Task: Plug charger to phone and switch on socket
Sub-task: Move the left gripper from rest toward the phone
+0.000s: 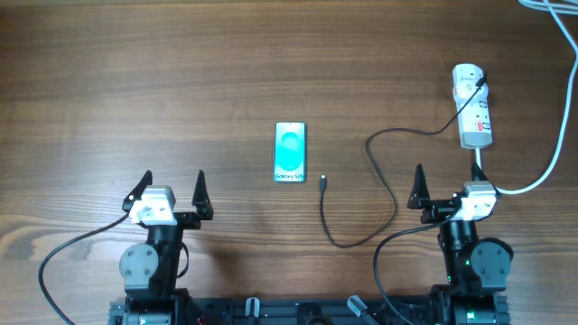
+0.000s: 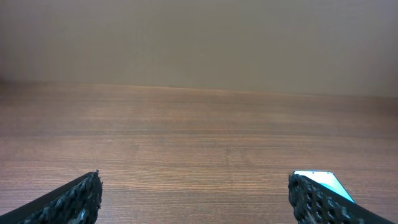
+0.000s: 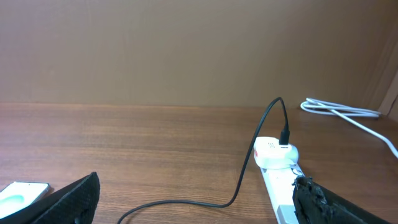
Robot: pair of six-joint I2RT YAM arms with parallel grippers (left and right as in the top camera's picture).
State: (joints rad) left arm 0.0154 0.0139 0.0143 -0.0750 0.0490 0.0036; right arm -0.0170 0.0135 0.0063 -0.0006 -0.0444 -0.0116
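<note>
The phone point(image 1: 290, 153) lies flat at the middle of the desk point(image 1: 135, 72), screen up. The charger point(image 1: 323, 183) tip rests just right of the phone's near end, apart from it. Its cable loops nearer, then runs far right into the socket point(image 1: 473, 117). The left fingers point(image 1: 200, 191) and right fingers point(image 1: 418, 188) are spread wide and hold nothing.

The overhead view looks straight down on the whole bench point(image 1: 181, 72). Each wrist view sits low, facing forward across it; both catch the phone point(image 1: 290, 152), the right also the socket point(image 1: 472, 113).
</note>
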